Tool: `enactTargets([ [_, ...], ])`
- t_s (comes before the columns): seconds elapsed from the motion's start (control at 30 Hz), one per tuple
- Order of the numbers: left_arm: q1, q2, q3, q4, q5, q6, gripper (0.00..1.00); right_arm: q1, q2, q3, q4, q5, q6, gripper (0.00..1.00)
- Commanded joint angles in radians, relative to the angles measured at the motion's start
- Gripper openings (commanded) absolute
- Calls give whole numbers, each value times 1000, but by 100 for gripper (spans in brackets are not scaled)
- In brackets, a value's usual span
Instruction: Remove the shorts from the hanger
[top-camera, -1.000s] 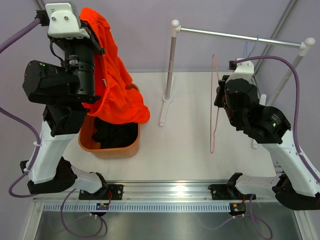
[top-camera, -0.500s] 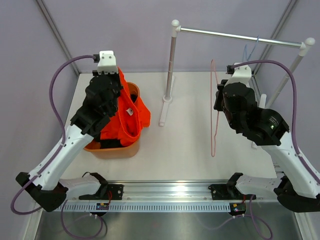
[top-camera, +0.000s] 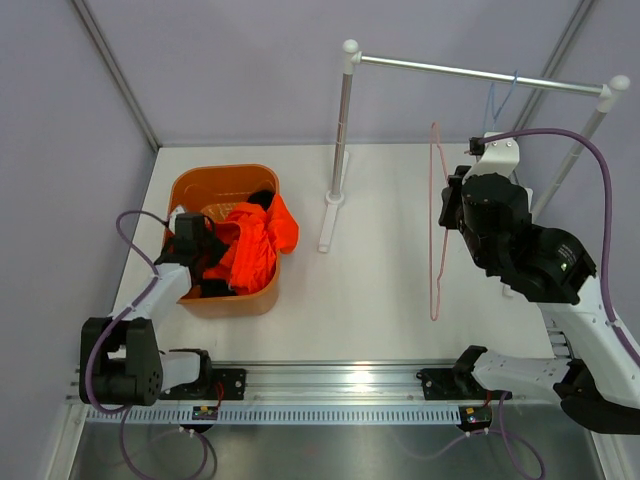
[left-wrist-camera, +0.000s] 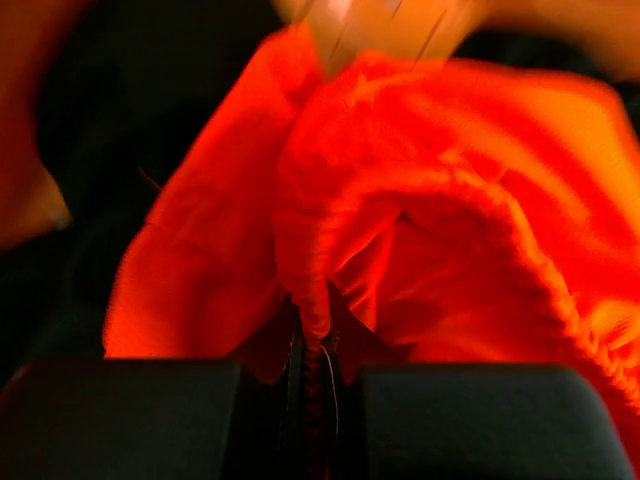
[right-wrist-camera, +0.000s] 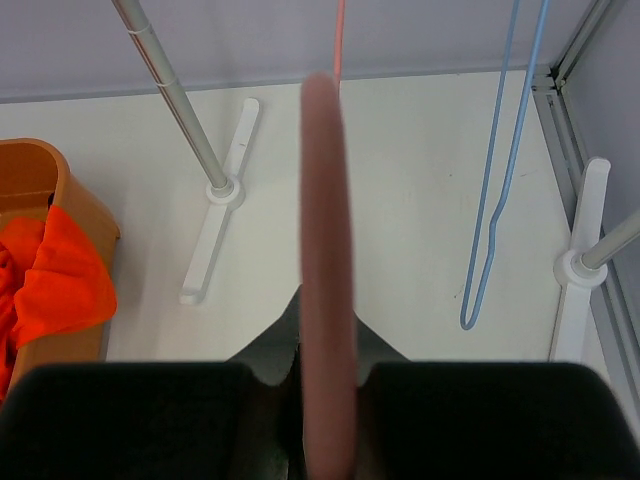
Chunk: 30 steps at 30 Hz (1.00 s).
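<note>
Shorts first: the orange pair is down in the basket at the left of the worktop, heaped over the black pair. My left hand is pinched tight on a gathered fold of the orange cloth.

Trouble I can see coming: if I lift away without letting go, that cloth rides out with me. One flap also hangs over the basket's right rim and could drag the rest onto the worktop.

Over on the right, my right hand is clamped on the stripped pink hanger. It dangles near the rack, so a careless swing could clip the post or the blue hanger on the rail.

The worktop is pale and matte. Plain lilac-grey walls close in at the far side, left and right.
</note>
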Motion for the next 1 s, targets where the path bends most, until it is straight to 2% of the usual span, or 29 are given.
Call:
enactTargets([
  [0.0, -4, 20, -40, 165, 179, -146, 0, -6, -8, 6, 7, 14, 12, 0],
  [0.03, 0, 17, -50, 167, 174, -157, 0, -6, -5, 5, 4, 11, 12, 0],
  [0.07, 0, 7, -54, 171, 169, -151, 4, -8, 0, 5, 3, 10, 13, 0],
  [0.1, 0, 1, -51, 167, 166, -137, 23, -8, 0, 5, 1, 9, 15, 0],
  [0.17, -19, -34, -16, 121, 118, -89, 32, -8, 0, 0, 6, 8, 13, 0],
  [0.2, -26, -51, -4, 100, 94, -69, 46, -12, 2, 0, 7, 8, 7, 0],
  [0.3, -47, -135, 50, 15, 15, -13, 68, -35, 17, 12, 15, -29, -8, 0],
  [0.33, -47, -158, 61, -3, 4, 0, 83, -61, 20, 12, 30, -58, -23, 0],
  [0.4, -47, -215, 94, -43, -4, 14, 99, -92, 28, 15, 43, -144, -39, 0],
  [0.53, -47, -282, 177, -132, 14, 47, 99, -205, 43, 3, 96, -376, -97, 0],
  [0.7, -49, -342, 318, -217, 56, 113, 99, -304, 101, 21, 125, -533, -128, 0],
  [0.73, -49, -350, 338, -246, 59, 138, 99, -322, 110, 28, 135, -603, -132, 0],
  [0.97, -49, -417, 430, -312, 272, 202, 99, -457, 277, 156, 155, -819, -142, 0],
])
